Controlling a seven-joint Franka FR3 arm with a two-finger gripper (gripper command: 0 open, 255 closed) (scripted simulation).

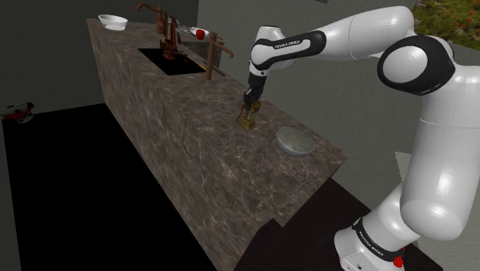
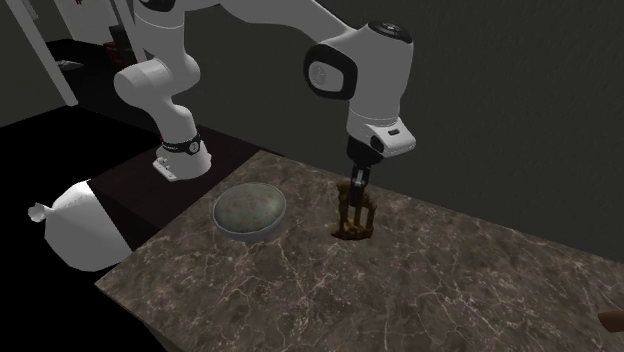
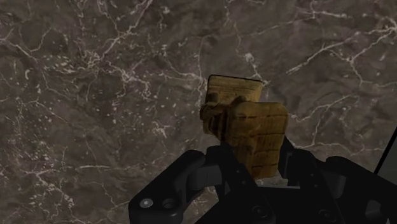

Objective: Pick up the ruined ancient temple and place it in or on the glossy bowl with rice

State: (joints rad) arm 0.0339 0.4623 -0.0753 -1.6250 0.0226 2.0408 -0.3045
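**Temple model clasped between the jaws**

The gripper [image 3: 254, 159] points down over the marbled counter [image 3: 95, 95]. Its jaws are clenched on the tan temple model [image 3: 245, 124], which stands upright between them and extends below the fingertips. Whether its base touches the counter cannot be confirmed. The shallow bowl [image 2: 249, 209] sits on the counter near the jaws, towards the stand and apart from the model.

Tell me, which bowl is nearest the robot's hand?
The grey bowl, right by the gripper clasping the temple; the white bowl sits far off, past the sink.
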